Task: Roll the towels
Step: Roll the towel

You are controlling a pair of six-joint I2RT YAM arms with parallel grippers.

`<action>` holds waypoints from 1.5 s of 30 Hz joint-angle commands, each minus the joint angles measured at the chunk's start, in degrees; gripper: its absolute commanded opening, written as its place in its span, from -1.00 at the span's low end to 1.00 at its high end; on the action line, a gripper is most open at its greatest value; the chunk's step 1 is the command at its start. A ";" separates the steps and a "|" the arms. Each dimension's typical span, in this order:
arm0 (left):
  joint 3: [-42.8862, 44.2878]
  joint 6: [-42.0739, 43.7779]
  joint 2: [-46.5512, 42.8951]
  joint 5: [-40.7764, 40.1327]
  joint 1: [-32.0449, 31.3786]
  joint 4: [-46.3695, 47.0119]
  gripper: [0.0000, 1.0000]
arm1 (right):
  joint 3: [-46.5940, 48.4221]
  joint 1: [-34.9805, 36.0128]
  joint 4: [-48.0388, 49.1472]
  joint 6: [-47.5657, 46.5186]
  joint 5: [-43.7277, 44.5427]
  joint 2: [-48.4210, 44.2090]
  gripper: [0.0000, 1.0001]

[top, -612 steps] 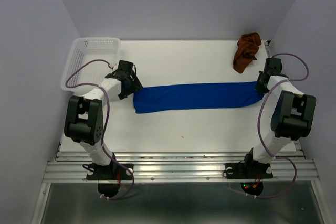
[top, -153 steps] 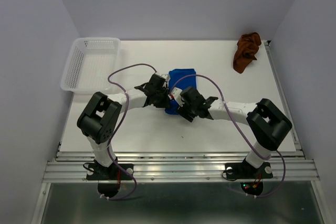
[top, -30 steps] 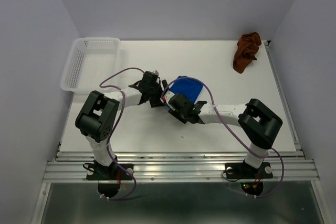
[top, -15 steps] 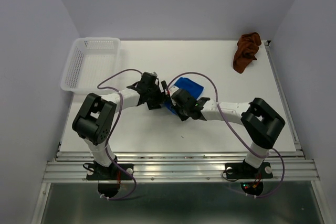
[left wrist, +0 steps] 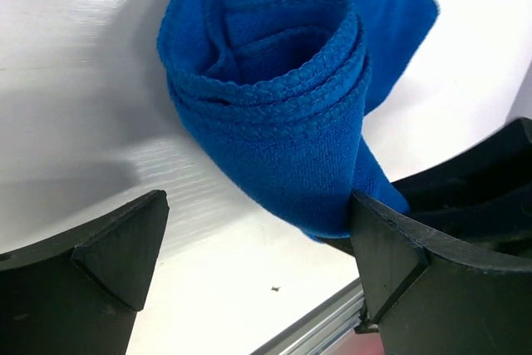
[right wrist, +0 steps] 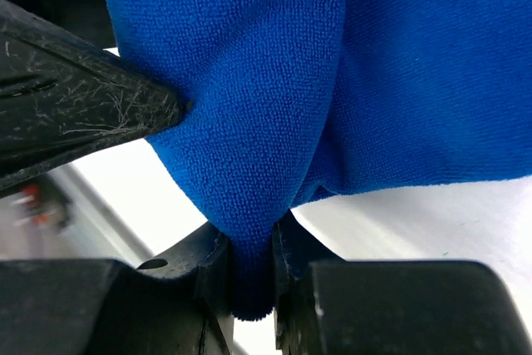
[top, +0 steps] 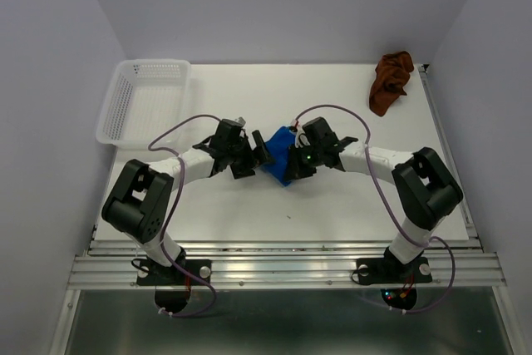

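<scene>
A white table [top: 332, 205] boxed in by pale grey walls carries the work, with the blue towel [top: 278, 164] bunched near its middle between the two arms. The rust-brown towel [top: 391, 81] lies crumpled at the far right corner, well apart, and a white perforated basket [top: 141, 101] sits at the far left. The right gripper [top: 299, 160] is pressed together on a thin fold of the blue cloth, which the right wrist view shows squeezed between its fingers [right wrist: 212, 280]. The left gripper [left wrist: 256, 205] stands spread around the end of the roll, its right-hand finger touching the coil and the other one apart from it. The coil itself looks loose in the left wrist view: a few slack turns with an open centre and a flap trailing off at the top. The main risk, as I judge it, is that the roll springs open, because only one pinched fold holds it and the left jaws clamp nothing. A pull by the right arm would likely drag the layers out rather than tighten them. The two grippers also sit very close, so a small misjudged move could knock them together or trap cloth between them.
</scene>
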 commanded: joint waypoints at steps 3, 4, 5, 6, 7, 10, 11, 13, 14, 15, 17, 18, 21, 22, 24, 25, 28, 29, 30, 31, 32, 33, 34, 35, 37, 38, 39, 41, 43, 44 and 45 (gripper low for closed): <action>0.86 -0.78 -0.85 3.24 -0.14 3.65 0.98 | -0.30 -5.61 5.00 9.13 -19.88 1.41 -0.98; 1.12 -0.69 -0.58 2.97 -0.05 3.56 0.98 | -0.29 -6.15 5.09 9.74 -21.91 2.02 -0.98; 1.56 -0.69 -0.32 2.62 -0.05 3.48 0.98 | -0.12 -6.67 5.00 10.27 -23.50 2.55 -0.98; 2.00 -0.52 0.03 2.18 -0.14 3.39 0.98 | -0.12 -6.68 5.09 10.80 -26.30 3.77 -0.99; 2.87 -0.25 0.99 2.26 -0.14 3.30 0.98 | 0.06 -7.38 5.00 11.15 -27.20 4.31 -0.99; 4.63 -0.25 3.10 2.53 -0.14 3.21 0.98 | 0.14 -7.91 5.00 12.12 -30.19 6.07 -0.98; 5.08 -0.16 3.55 2.53 -0.14 3.21 0.98 | 0.14 -8.43 5.09 12.65 -30.98 6.59 -0.99; 6.39 -0.08 4.77 2.35 -0.40 2.86 0.98 | -0.03 -8.44 5.09 13.00 -31.34 7.65 -0.99; 6.92 0.01 5.13 1.92 -0.49 2.51 0.97 | -0.12 -8.44 5.17 13.09 -31.42 7.74 -0.99; 7.36 0.27 5.48 0.52 -0.67 1.90 0.97 | -0.21 -9.05 5.17 13.18 -31.77 7.91 -0.99; 9.20 0.71 6.80 -2.20 -1.02 -0.65 0.87 | -0.47 -9.57 5.79 14.22 -32.30 8.09 -0.99; 9.65 1.15 7.24 -2.83 -1.28 -1.96 0.81 | -0.73 -10.19 6.49 14.75 -33.52 8.27 -0.98; 11.23 1.42 8.73 -4.59 -1.72 -2.76 0.39 | -1.35 -10.89 6.67 15.20 -33.09 8.88 -0.97; 12.10 1.42 9.17 -5.29 -1.90 -5.29 0.27 | -1.44 -10.90 6.76 15.29 -33.62 9.23 -0.97; 12.98 1.68 9.79 -8.00 -2.42 -7.58 -0.08 | -1.70 -10.90 6.76 14.59 -33.62 9.59 -0.85; 13.51 1.86 10.14 -9.06 -2.69 -8.90 -0.21 | -1.53 -10.90 6.58 13.97 -33.45 9.41 -0.81; 17.54 2.30 11.81 -12.93 -3.48 -14.52 -0.87 | -1.26 -10.90 5.62 10.64 -32.75 7.22 -0.53; 18.17 2.39 12.16 -13.90 -3.57 -15.67 -1.00 | -1.00 -10.90 4.40 9.50 -31.87 6.34 -0.29; 18.78 2.56 12.43 -14.78 -3.66 -16.64 -1.00 | -0.74 -10.90 2.99 6.35 -29.25 5.46 -0.19; 19.49 2.74 12.78 -15.22 -3.74 -18.74 -1.00 | -0.47 -10.90 -0.15 4.76 -27.66 3.28 -0.10; 20.71 2.74 12.78 -16.10 -4.09 -19.72 -1.00 | -0.30 -10.90 -1.49 1.78 -23.82 1.78 0.04; 21.33 2.91 12.95 -16.37 -4.27 -20.86 -1.00 | -0.64 -10.90 -2.11 0.45 -21.78 0.11 0.09; 22.47 3.09 12.96 -16.80 -4.53 -22.96 -1.00 | -0.82 -9.85 -3.77 -2.44 -18.89 -4.00 0.19; 22.83 3.09 12.96 -16.90 -4.71 -23.68 -1.00 | -0.82 -9.06 -4.57 -3.95 -12.77 -6.12 0.25; 23.36 3.00 12.87 -16.37 -4.71 -25.70 -1.00 | -0.91 -5.65 -6.16 -6.59 -6.41 -12.17 0.36; 23.53 3.09 12.87 -15.93 -4.80 -26.05 -1.00 | -1.00 -5.62 -6.25 -7.47 -3.42 -13.86 0.40; 23.71 3.09 12.87 -15.49 -4.80 -26.75 -1.00 | -1.08 -2.67 -6.34 -9.83 1.22 -15.19 0.44; 24.58 2.83 12.87 -15.84 -5.06 -28.86 -1.00 | -1.00 1.90 -5.73 -11.95 6.51 -17.65 0.45; 25.64 3.00 12.96 -15.84 -5.33 -30.79 -1.00 | -1.43 5.26 -2.49 -13.36 11.09 -18.62 0.46; 25.82 3.00 13.04 -15.75 -5.50 -31.24 -1.00 | -1.70 6.93 -1.17 -15.28 13.72 -18.89 0.47; 26.17 2.91 13.13 -15.75 -5.50 -31.68 -1.00 | -1.79 8.42 0.06 -16.17 18.80 -18.98 0.47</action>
